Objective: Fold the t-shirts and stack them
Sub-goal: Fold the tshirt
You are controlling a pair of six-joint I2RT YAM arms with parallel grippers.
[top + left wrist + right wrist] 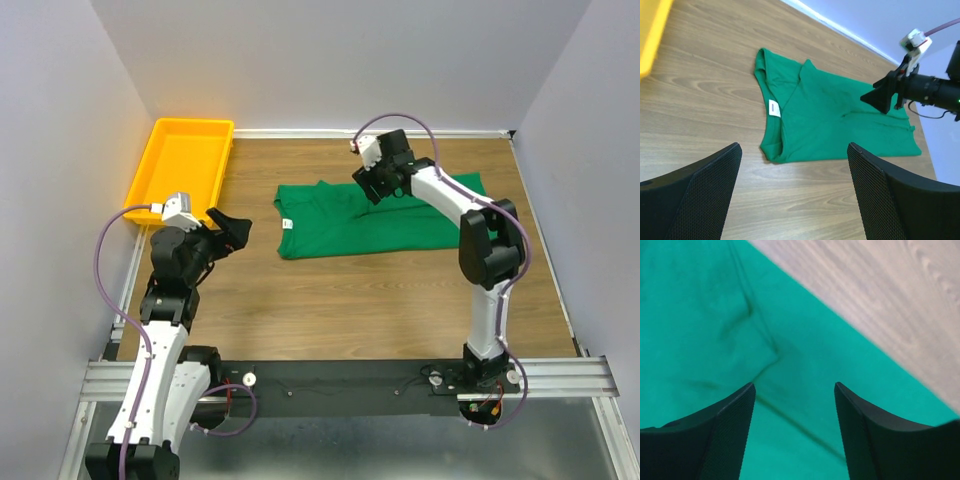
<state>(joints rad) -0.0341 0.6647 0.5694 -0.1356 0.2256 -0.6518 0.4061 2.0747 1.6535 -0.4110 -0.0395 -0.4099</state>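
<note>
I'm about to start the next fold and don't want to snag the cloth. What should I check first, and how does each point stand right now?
1. Right hand open, holding nothing: ok.
2. Right hand over the t-shirt, near its far edge: ok.
3. Right hand lifted off the cloth: cannot tell.
4. Left hand open and empty, off the cloth to its left: ok.
5. Whole t-shirt on the table, none over an edge: ok.
6. Folding finished: not ok. It is a long, partly folded strip with the neck label showing.
</note>
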